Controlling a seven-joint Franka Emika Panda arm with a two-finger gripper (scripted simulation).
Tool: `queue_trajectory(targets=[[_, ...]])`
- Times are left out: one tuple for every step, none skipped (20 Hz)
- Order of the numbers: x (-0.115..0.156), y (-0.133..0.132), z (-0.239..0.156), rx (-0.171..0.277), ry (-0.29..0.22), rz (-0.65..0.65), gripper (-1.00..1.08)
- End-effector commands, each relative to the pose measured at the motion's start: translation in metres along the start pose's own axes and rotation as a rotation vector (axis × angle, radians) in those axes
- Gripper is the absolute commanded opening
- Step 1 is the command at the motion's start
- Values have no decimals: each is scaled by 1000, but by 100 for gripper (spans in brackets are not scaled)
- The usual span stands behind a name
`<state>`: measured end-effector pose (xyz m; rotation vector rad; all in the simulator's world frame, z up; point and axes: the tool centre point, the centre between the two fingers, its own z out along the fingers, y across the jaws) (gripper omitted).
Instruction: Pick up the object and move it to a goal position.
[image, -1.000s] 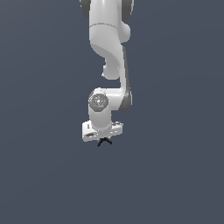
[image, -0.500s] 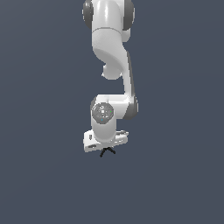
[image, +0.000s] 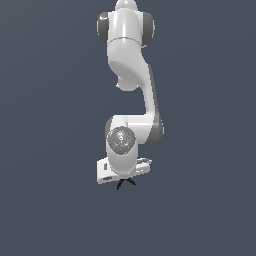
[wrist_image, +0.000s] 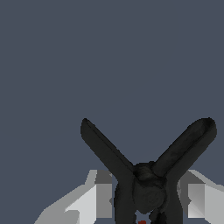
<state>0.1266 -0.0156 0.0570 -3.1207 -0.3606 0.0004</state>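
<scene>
The object (wrist_image: 144, 175) is a small black thing with thin splayed prongs and a red speck at its base. In the wrist view it sits between my two light grey fingertips (wrist_image: 98, 194), which press on it from both sides. In the exterior view the object (image: 125, 183) shows as tiny black prongs sticking out just below the white hand of my arm. My gripper (image: 125, 179) is shut on it. The fingers themselves are hidden behind the hand in the exterior view.
The white arm (image: 131, 75) hangs down from the upper middle of the exterior view. Around it is only a plain dark blue-grey background.
The arm has moved down and toward the camera with the object held; the hand and object sit lower in the exterior view than before.
</scene>
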Motion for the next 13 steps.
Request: queue_trajectory(targets=[[7, 0, -2, 0, 0, 0, -100], [9, 0, -2, 0, 0, 0, -100], [11, 0, -2, 0, 0, 0, -100], [13, 0, -3, 0, 0, 0, -100], [14, 0, -3, 0, 0, 0, -100], [15, -1, -3, 0, 0, 0, -100], [17, -1, -3, 0, 0, 0, -100], [17, -1, -3, 0, 0, 0, -100], [18, -1, -3, 0, 0, 0, -100], [19, -1, -4, 0, 0, 0, -100], [19, -1, -4, 0, 0, 0, -100], [19, 0, -4, 0, 0, 0, -100], [19, 0, -4, 0, 0, 0, -100]])
